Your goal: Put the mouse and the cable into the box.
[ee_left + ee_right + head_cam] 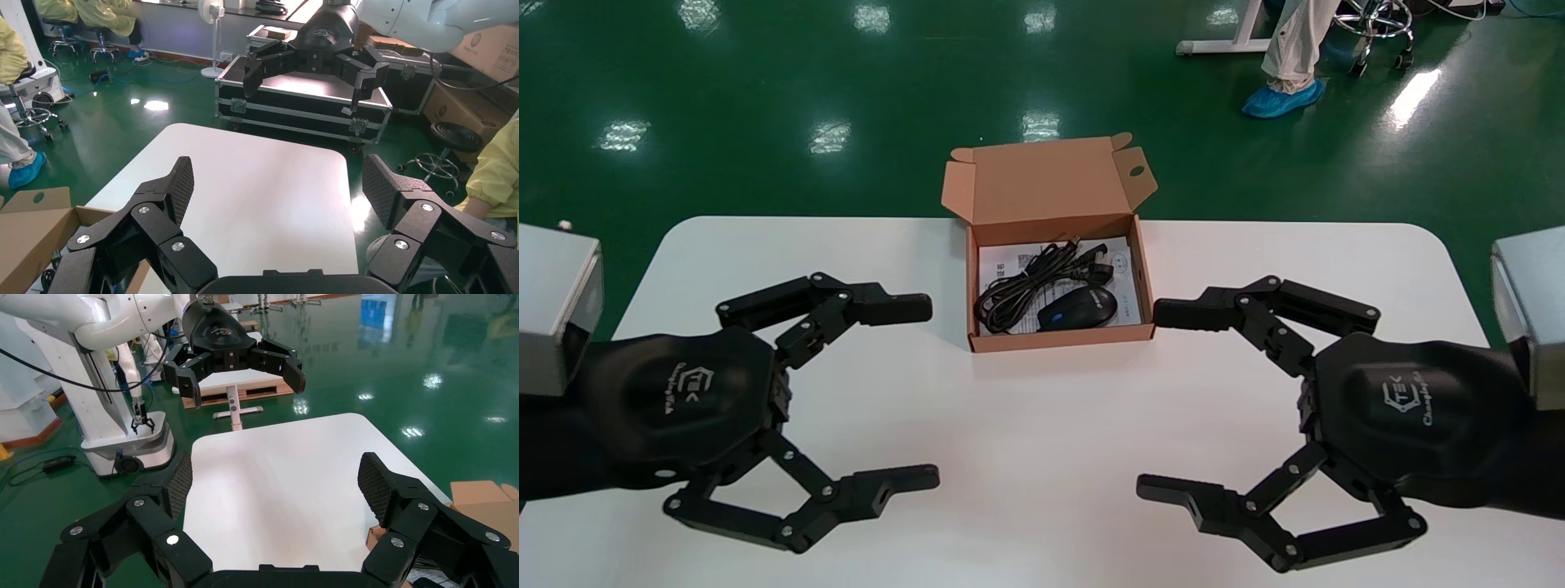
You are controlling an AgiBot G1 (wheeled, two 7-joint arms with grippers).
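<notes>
Two wrist views cut the box [30, 233] off at an edge, so its contents can only partly be seen there. Over the table [1026, 457], my left end effector [932, 392] and right end effector [1148, 400] stand wide open, holding and touching nothing. Between them, farther from me, the open box contains the mouse [1079, 308], with the coiled cable [1017, 286] just beside it on my left.

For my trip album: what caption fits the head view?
Mouse and cable lie in the open cardboard box; left pincer and right pincer hover open over the white table.
</notes>
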